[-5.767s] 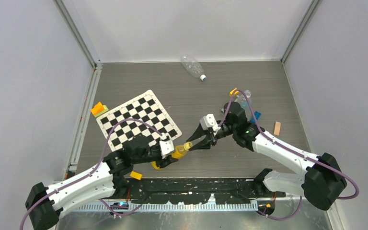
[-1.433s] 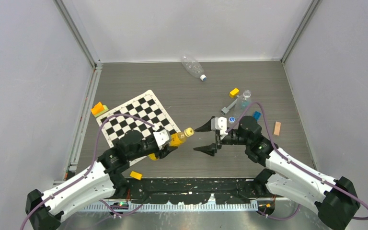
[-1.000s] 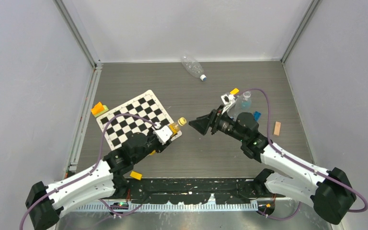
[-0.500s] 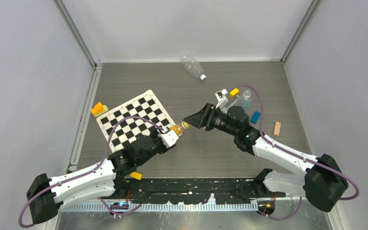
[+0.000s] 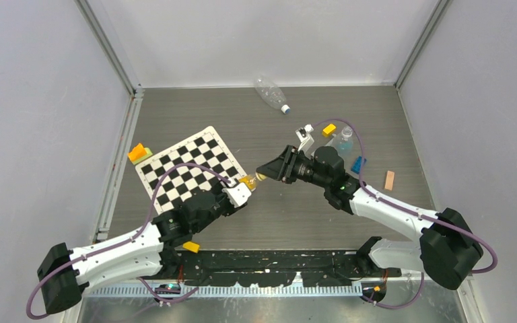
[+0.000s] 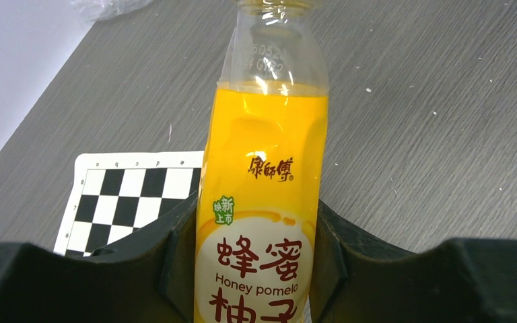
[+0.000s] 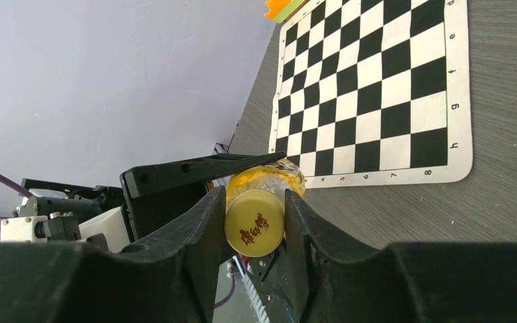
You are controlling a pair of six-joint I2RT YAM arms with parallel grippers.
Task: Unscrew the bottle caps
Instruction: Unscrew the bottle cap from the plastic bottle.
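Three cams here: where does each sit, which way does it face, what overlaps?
Top external: above and behind the bases, looking down at the table; both arms show, left gripper and right gripper meeting at the yellow bottle.
Left wrist: looks along the bottle toward its neck; own fingers flank it.
Right wrist: faces the yellow cap end-on, own fingers either side, left gripper behind.
Shared: both wrist views catch the bottle and the checkerboard.

- Light is bright, even and diffuse; shadows are faint and soft.
- Small glints sit on the clear neck of the yellow bottle (image 6: 267,202).
- Wrist views go soft along the bottom.
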